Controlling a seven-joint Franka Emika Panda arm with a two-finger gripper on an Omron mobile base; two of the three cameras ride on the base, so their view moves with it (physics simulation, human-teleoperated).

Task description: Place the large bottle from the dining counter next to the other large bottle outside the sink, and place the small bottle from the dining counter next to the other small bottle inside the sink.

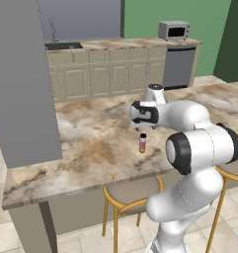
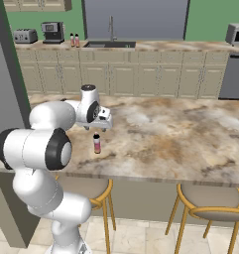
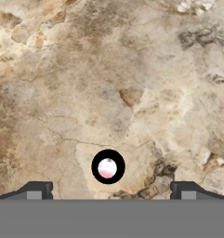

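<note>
Small bottle [image 2: 96, 143] upright on dining counter [image 2: 165, 134], just below gripper [image 2: 97, 128].

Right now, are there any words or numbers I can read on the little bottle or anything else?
None can be read.
small bottle: label too small to read.
microwave: front too small to show any writing.
toaster and coffee machine: too small and blurred.
</note>
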